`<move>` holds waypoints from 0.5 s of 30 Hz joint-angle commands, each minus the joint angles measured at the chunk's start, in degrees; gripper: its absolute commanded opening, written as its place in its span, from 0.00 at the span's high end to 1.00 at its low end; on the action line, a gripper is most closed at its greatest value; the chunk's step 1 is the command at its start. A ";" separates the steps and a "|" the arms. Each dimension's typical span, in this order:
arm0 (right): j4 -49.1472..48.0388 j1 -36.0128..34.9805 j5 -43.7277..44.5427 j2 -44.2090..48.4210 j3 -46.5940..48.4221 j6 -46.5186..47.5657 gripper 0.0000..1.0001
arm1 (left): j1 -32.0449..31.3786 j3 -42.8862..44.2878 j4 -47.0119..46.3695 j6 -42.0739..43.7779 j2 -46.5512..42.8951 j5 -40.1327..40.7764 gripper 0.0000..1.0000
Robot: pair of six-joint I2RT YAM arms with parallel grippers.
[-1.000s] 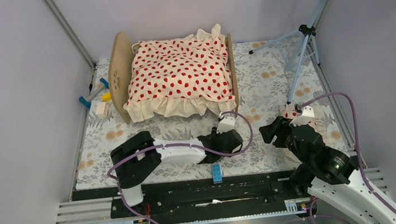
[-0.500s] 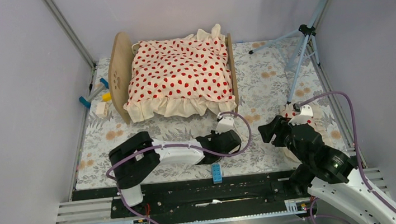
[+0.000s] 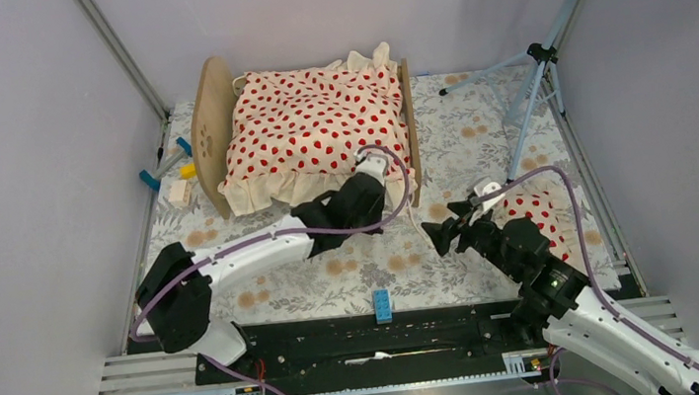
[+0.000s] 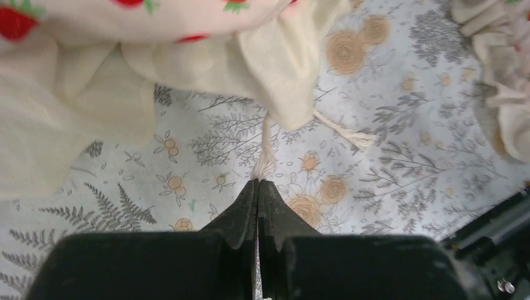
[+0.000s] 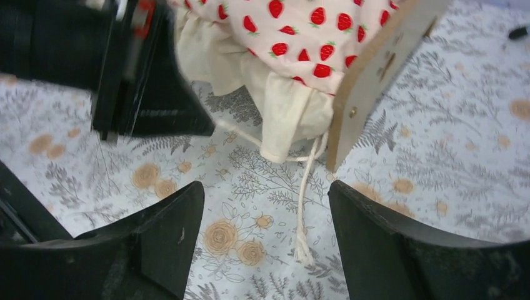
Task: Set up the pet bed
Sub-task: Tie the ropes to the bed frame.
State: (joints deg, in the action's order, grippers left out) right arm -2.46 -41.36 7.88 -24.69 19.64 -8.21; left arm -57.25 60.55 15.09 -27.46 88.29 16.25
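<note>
Left jaws: your left gripper is pressed fully together, pinching the frayed end of a cream cord that runs from the corner of the strawberry-print blanket.
Right jaws: your right gripper stands wide with nothing between the fingers. It hangs over the floral mat, and a second cord lies loose on the mat beneath it.
Pet bed: the pet bed sits at the back left of the mat, with the blanket draped over it and its ruffle hanging down the near side.
Edges: the foot board's near corner is just ahead of your right fingers, and the two grippers are near each other there.
Open room: you have bare mat between the foot board and the tripod. The pillow lies just right of your right arm, and a blue block is at the near edge.
Change: a second ago your left gripper was lower, over the mat just in front of the bed, partly open. It has since reached the bed corner and closed. Your right gripper has shifted left and spread wider.
</note>
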 commanded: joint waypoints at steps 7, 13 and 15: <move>-14.59 -0.37 -20.80 -7.22 -1.52 28.00 0.24 | 3.88 17.95 14.13 12.64 2.85 -20.71 1.00; -14.63 -0.36 -26.48 -14.55 1.34 38.59 0.28 | 4.06 26.25 25.69 19.52 5.97 -23.47 1.00; -17.17 -0.31 -26.44 -16.35 1.24 39.18 0.29 | 4.02 27.75 28.18 20.81 6.46 -22.78 1.00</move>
State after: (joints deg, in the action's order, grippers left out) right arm -13.65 -41.36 -14.13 -38.46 18.02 23.73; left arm -53.58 83.99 35.46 -12.14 93.65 -4.01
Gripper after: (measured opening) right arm 0.720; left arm 0.006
